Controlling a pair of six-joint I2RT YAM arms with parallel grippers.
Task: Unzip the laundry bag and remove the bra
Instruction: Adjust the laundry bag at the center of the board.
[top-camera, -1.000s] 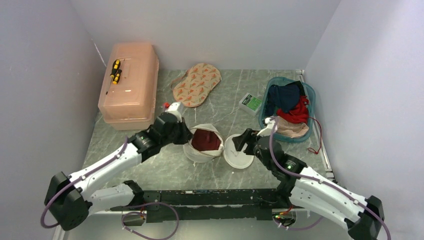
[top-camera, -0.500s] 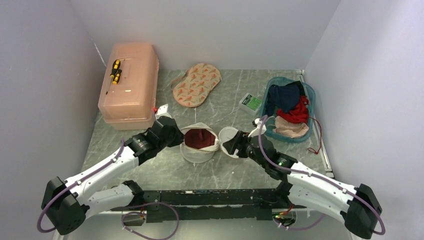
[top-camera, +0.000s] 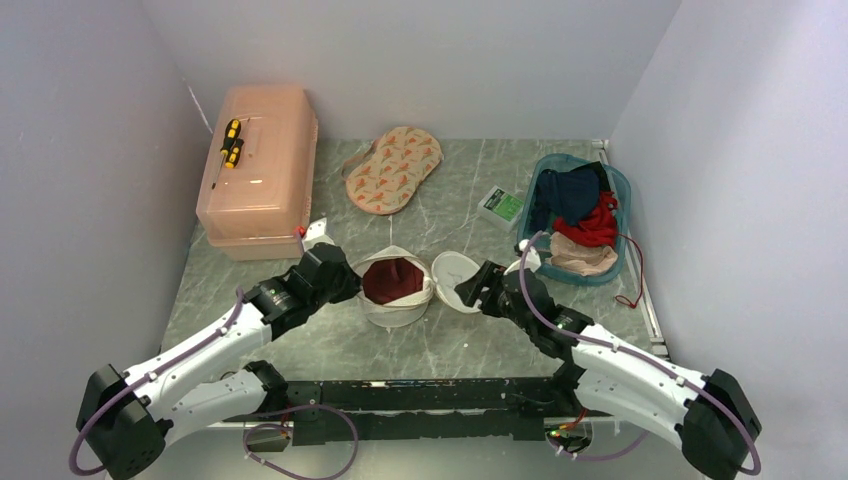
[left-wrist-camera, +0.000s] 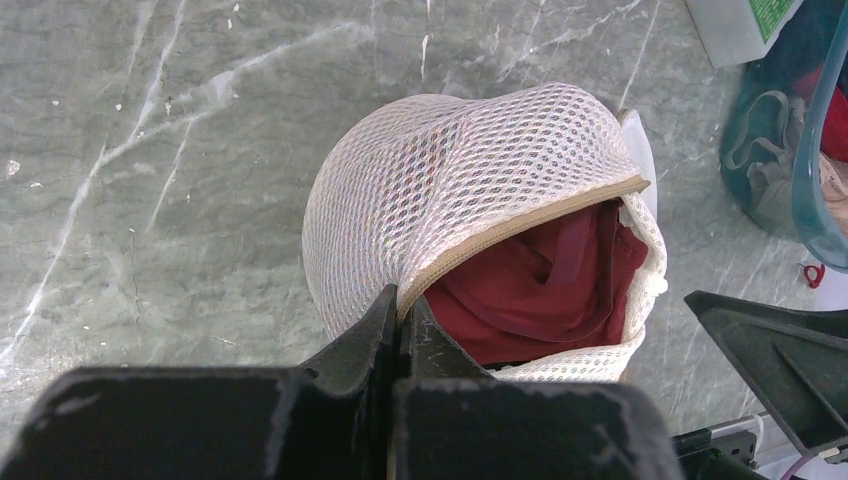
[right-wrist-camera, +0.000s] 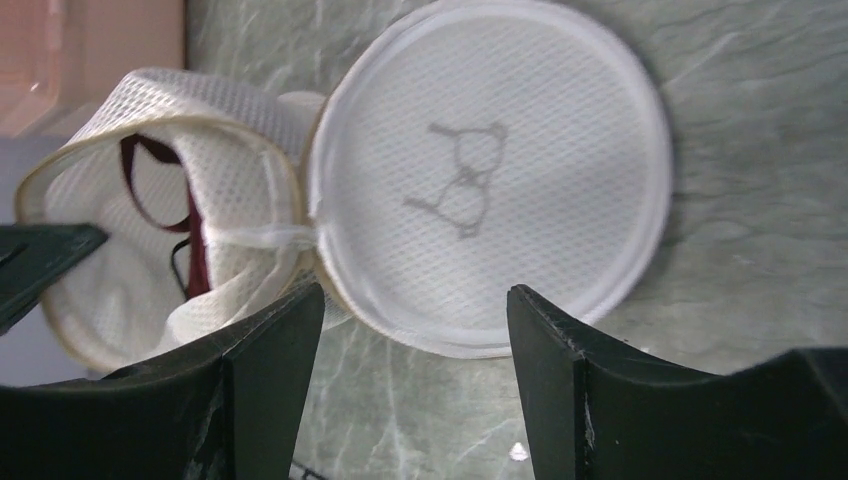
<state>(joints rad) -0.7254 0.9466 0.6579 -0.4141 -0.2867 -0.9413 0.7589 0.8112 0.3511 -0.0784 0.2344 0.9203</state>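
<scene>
One laundry bag (left-wrist-camera: 450, 170): white mesh drum, cream rim, laid mid-table with its mouth open. One bra (left-wrist-camera: 540, 290): dark maroon soft fabric, bunched inside it. The round flat lid (right-wrist-camera: 490, 170) is folded out rightward. The left gripper (left-wrist-camera: 400, 320) is pinched on the rim; the right gripper (right-wrist-camera: 412, 300) is partly open over the lid.

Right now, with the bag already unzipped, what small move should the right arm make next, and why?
Probably shift the right gripper from over the lid toward the mouth of the laundry bag. That gripper is open and empty, the left gripper is shut on the bag's rim, and the maroon bra lies exposed inside.
</scene>
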